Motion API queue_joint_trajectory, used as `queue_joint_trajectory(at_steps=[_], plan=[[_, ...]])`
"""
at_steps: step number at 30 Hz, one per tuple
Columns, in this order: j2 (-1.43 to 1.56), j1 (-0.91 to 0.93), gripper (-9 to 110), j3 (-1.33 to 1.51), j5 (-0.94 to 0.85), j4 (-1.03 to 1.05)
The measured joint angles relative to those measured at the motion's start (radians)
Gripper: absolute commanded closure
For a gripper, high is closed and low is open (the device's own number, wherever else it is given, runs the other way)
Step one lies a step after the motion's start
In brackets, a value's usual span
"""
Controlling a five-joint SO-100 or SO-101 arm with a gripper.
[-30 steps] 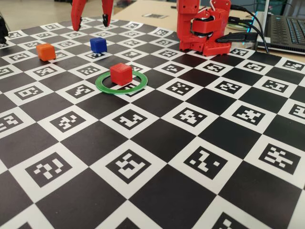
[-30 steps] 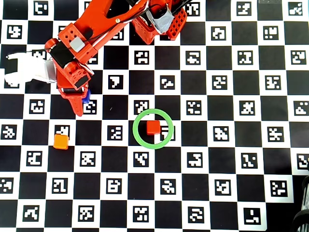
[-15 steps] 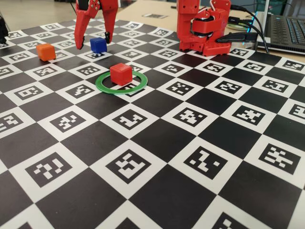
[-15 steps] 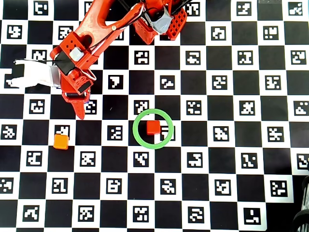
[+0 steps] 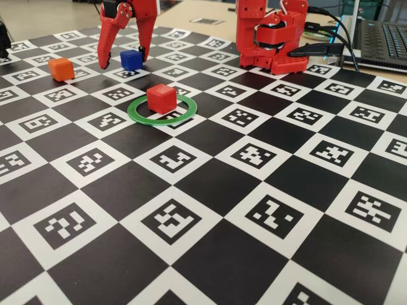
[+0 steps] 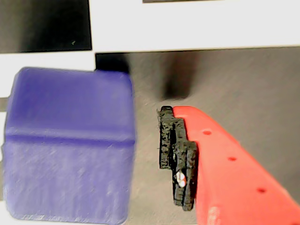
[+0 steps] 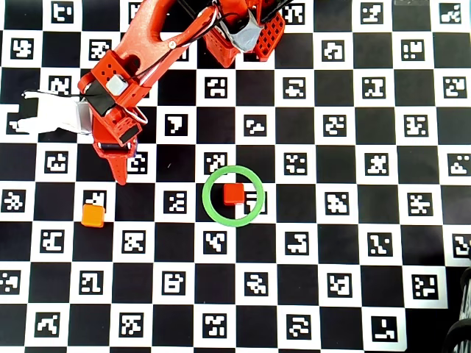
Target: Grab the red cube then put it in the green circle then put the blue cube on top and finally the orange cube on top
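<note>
Claw point(image 5: 122, 61) tips sit low on both sides of the blue cube point(image 5: 131, 60) in the fixed view; the two red fingers are spread wide, one on each side of the cube, and I see a gap on both sides, so nothing is pinched; in the wrist view the blue cube point(image 6: 68, 145) fills the left part of the picture, and one red finger point(image 6: 225, 173) with a black pad stands just beside it on the right, not touching it; from overhead the arm covers the blue cube, so I cannot see it there; the red cube point(image 7: 233, 193) sits inside the green circle point(image 7: 210, 209), a bit toward the top of the ring in the overhead view, flat on the table point(image 7: 294, 294); in the fixed view the red cube point(image 5: 161, 98) stands upright in the green circle point(image 5: 137, 114); the orange cube point(image 7: 93, 215) lies alone at the left in the overhead view, well apart from the ring and near the claw; the table has black and white squares with little marks on the white ones.
</note>
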Motion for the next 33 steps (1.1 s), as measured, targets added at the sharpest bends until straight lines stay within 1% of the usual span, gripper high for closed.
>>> queue_joint_trajectory(at_steps=[14, 21, 33], plan=[[0.0, -0.005, 53, 0.008, 0.009, -0.002], [0.0, -0.005, 61, 0.011, 0.011, -0.018], [0.0, -0.005, 62, 0.017, 0.055, -0.018]])
